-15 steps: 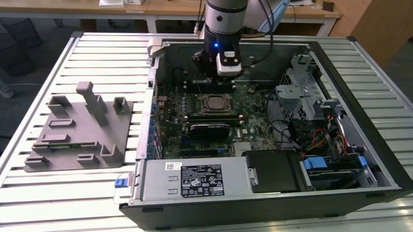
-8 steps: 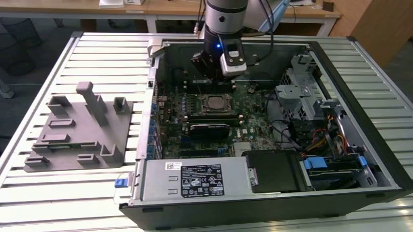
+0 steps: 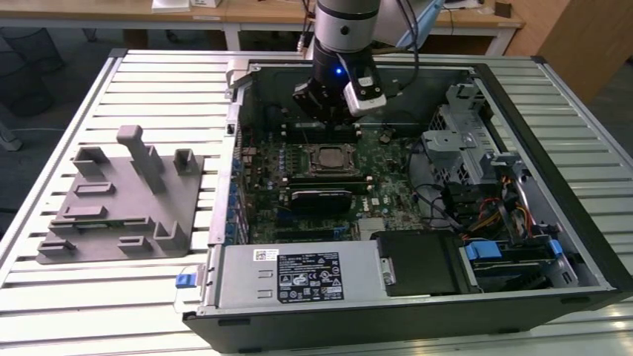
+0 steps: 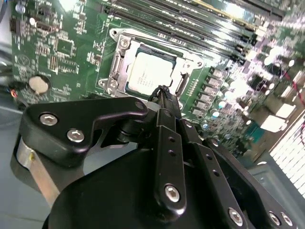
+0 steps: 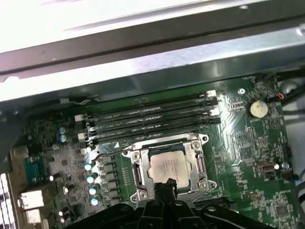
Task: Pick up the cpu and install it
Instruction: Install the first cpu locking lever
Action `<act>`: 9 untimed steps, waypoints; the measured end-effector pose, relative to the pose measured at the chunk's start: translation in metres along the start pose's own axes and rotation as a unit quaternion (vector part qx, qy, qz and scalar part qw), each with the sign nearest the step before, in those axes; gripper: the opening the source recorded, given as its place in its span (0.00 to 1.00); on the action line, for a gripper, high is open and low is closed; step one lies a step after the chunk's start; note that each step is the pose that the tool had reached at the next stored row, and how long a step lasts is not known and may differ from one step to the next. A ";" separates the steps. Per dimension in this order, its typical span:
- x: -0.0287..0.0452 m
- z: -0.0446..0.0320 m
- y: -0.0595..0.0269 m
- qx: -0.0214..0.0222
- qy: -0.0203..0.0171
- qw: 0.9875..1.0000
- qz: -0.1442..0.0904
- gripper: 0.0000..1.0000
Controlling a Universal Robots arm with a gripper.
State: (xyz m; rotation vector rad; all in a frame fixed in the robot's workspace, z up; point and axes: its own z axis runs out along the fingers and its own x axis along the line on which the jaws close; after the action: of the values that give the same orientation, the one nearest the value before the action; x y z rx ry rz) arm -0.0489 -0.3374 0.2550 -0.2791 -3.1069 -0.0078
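The cpu (image 4: 148, 72) lies flat inside the square metal-framed socket (image 4: 116, 61) on the green motherboard (image 4: 52, 47), silvery top up and its thin pale rim level with the frame all round, so it looks seated rather than waiting to be fetched. I judge it light, stiff and thin, with a smooth metal lid that would slide under a careless pinch and an underside that would not forgive a scrape. The safe hold is on two opposite edges of the rim, kept level. In both wrist views the tool (image 5: 164, 185) hangs just over the near edge of the socket, its black fingers pressed together and carrying nothing, apart from the chip. The long memory slots (image 5: 152, 121) run beside the socket. In the exterior view the arm reaches down into the open computer case (image 3: 416, 315), which rests on the slatted table (image 3: 99, 297). The grey plastic tray (image 3: 109, 215) sits well apart, toward the exterior view's left.
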 end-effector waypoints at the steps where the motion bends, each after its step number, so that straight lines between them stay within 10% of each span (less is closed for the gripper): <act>1: 0.0001 0.0000 0.0000 0.000 0.000 1.000 -0.004 0.11; 9: 0.0025 0.0001 -0.0005 0.000 0.000 1.000 -0.009 0.11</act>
State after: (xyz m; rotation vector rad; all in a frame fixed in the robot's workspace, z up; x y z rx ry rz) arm -0.0514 -0.3374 0.2550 -0.2508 -3.1095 -0.0076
